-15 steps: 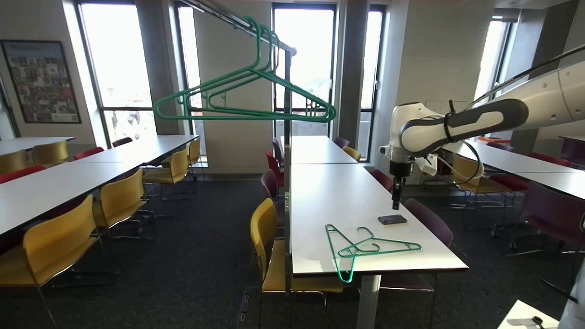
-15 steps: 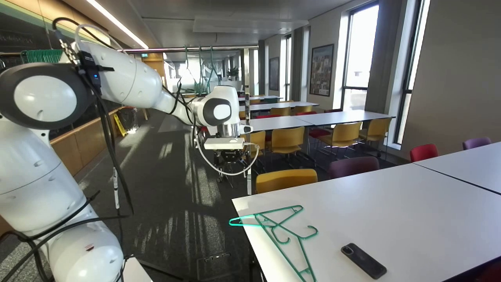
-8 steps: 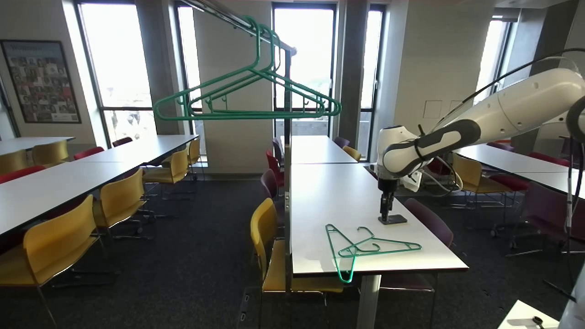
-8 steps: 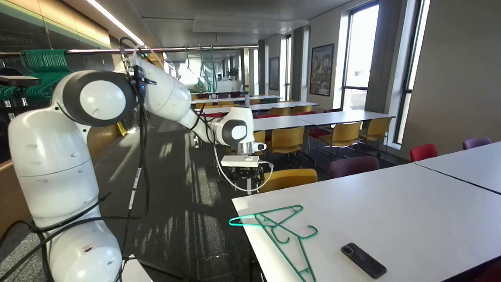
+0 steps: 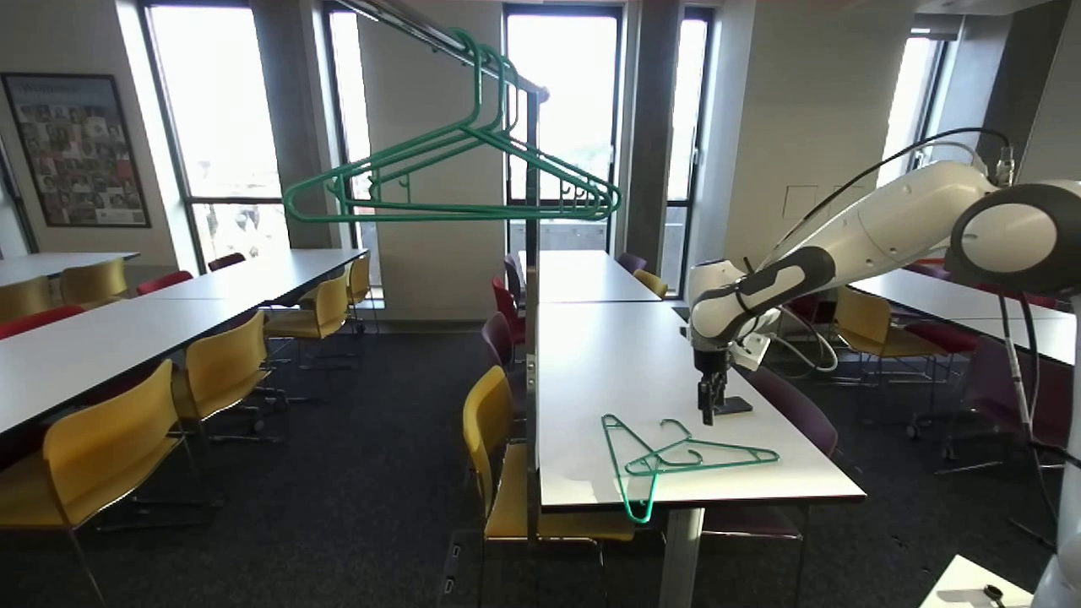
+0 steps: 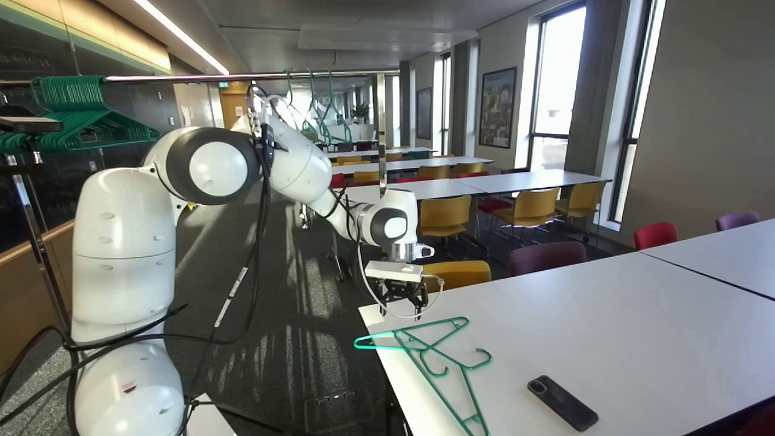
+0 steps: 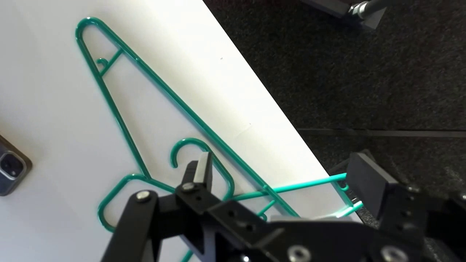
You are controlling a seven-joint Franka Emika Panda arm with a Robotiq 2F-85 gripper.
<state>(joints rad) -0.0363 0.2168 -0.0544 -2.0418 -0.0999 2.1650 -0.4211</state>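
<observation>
Claw [image 6: 400,313] spread wide, nothing held

The jaws stand well apart above the table [image 7: 47,72]. In the wrist view one green hanger [image 7: 305,185] lies below their gap, an end jutting past the table's edge; the other hanger [image 7: 196,118], crossing it, reaches out ahead of the claw, its long bar aslant to the jaws. The phone [image 7: 12,165] lies well aside

Wht arm [image 6: 218,169], blk cables [image 6: 263,197], blk fingers [image 7: 366,187]

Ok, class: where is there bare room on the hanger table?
The tabletop between phone and table seam is bare, plus a narrower strip between phone and green hangers. Crowded: around those crossed hangers, one overhanging the edge, the open gripper nearby.
</observation>
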